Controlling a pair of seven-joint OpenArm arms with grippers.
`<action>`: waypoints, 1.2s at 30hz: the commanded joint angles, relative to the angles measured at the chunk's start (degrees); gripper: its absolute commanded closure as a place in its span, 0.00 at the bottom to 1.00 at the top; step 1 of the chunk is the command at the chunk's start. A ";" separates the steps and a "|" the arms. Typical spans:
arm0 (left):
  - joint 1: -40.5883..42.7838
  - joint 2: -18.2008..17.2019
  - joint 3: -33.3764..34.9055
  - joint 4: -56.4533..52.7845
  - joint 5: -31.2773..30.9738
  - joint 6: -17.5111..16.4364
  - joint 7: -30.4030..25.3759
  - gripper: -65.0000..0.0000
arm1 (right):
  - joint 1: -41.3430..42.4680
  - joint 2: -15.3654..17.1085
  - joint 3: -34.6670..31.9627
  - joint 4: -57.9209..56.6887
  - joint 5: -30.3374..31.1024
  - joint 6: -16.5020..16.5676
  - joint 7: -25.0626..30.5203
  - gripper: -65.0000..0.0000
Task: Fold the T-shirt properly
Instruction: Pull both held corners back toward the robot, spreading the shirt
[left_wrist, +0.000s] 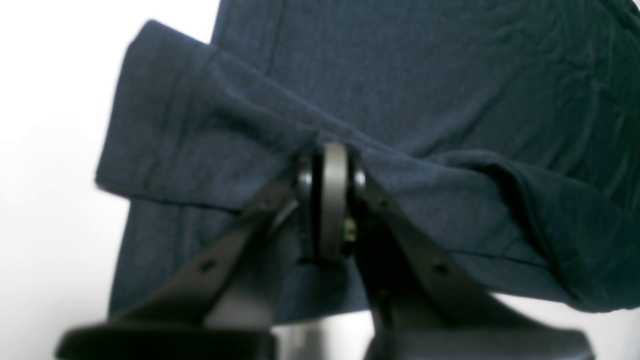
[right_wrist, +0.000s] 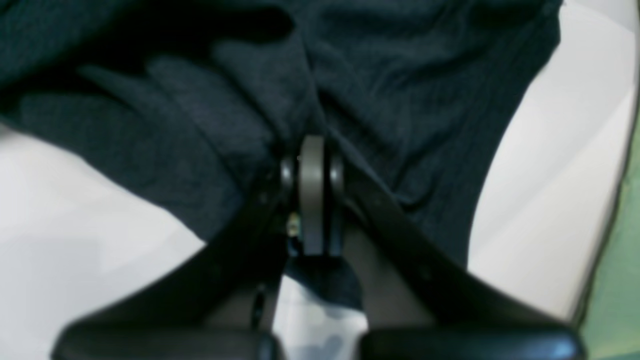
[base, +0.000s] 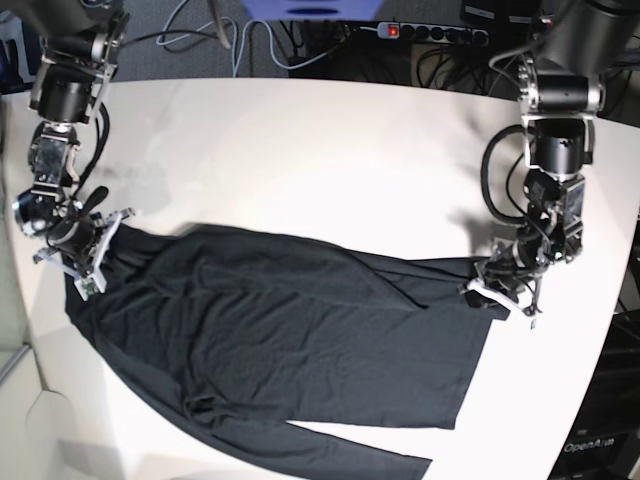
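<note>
The black T-shirt (base: 290, 340) lies spread on the white table (base: 330, 160), with a sleeve trailing toward the front edge. My left gripper (base: 487, 288) is at the shirt's right end. In the left wrist view it (left_wrist: 332, 165) is shut on a raised fold of the fabric (left_wrist: 425, 90), which looks dark blue here. My right gripper (base: 100, 250) is at the shirt's left end. In the right wrist view it (right_wrist: 312, 160) is shut on bunched fabric (right_wrist: 390, 90). The fabric between the two grippers lies wrinkled and slack.
A power strip (base: 430, 30) and cables lie at the back of the table top. The table's curved edge runs close to both grippers, with green floor (right_wrist: 620, 280) beyond it in the right wrist view. A dark box (base: 610, 420) stands at the right.
</note>
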 joint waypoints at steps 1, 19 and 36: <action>-0.01 -0.44 0.30 -0.25 2.72 1.92 3.19 0.96 | -0.35 0.23 0.00 -0.37 -1.19 0.62 -2.34 0.99; 2.72 -3.69 5.57 -0.07 2.55 1.75 3.63 0.96 | -9.14 0.41 1.40 -0.02 -1.19 0.62 -0.23 0.99; 7.73 -5.98 5.66 0.28 2.72 -4.84 3.72 0.96 | -21.36 -0.91 4.83 10.79 -1.11 0.62 0.91 0.99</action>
